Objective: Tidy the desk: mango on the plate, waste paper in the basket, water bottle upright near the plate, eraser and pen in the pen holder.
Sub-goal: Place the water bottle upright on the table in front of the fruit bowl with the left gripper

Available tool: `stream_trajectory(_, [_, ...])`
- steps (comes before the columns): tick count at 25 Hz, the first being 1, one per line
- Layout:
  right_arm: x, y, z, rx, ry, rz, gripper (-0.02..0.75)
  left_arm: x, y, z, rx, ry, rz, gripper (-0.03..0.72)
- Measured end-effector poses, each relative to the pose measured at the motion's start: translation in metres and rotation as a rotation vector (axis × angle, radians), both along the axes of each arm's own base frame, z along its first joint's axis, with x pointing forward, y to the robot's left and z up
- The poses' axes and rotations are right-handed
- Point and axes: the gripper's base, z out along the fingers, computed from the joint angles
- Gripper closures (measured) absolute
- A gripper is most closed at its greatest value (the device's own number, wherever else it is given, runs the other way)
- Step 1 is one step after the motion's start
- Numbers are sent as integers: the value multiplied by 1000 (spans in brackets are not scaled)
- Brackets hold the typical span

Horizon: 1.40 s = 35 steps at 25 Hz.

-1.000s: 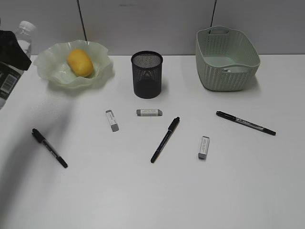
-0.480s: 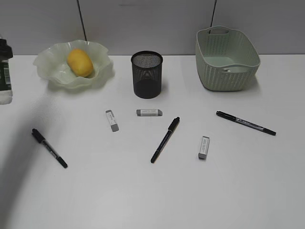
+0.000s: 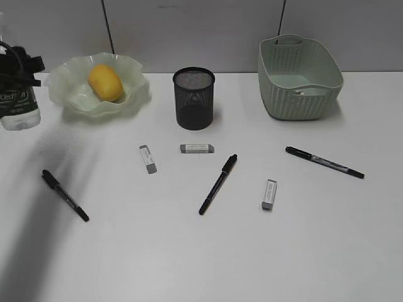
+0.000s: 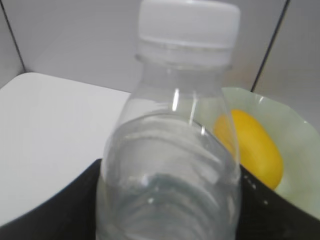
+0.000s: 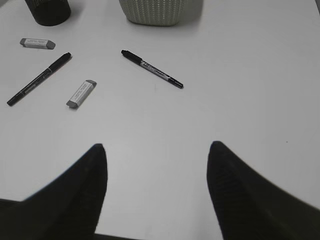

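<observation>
My left gripper (image 3: 17, 68) is shut on the water bottle (image 3: 17, 104), which is held upright in the air at the far left beside the plate (image 3: 69, 94); the bottle fills the left wrist view (image 4: 170, 165). The mango (image 3: 105, 82) lies on the plate and shows in the left wrist view (image 4: 252, 145). The pen holder (image 3: 194, 98) stands mid-table. Three erasers (image 3: 148, 158) (image 3: 197, 148) (image 3: 269, 194) and three pens (image 3: 65, 195) (image 3: 218, 184) (image 3: 324, 162) lie on the desk (image 3: 201, 251). The waste paper (image 3: 301, 92) lies in the basket (image 3: 299, 77). My right gripper (image 5: 155, 150) is open, empty, above bare desk.
A grey partition wall (image 3: 201, 31) runs along the back edge of the desk. The right wrist view shows one pen (image 5: 152, 69), another pen (image 5: 39, 78) and two erasers (image 5: 81, 93) (image 5: 37, 43) ahead of the right gripper.
The left gripper with the bottle has moved back in from the left edge, and the bottle is now held upright in the air beside the plate. Nothing else has moved.
</observation>
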Motion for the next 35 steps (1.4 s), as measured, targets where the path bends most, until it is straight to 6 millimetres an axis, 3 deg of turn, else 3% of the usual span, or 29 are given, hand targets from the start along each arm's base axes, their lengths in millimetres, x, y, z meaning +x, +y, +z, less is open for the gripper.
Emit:
stream_trajectory(8, [0,0,0,0,-1,0,239,14,1,-35,-62,-58,66,179])
stream_trajectory(25, [2,0,1,4,-27,1,239,28,-5,-105,58,-221,-11,179])
stream_trajectory(35, [2,0,1,4,-27,1,240,29,-9,-113,31,-274,-54,180])
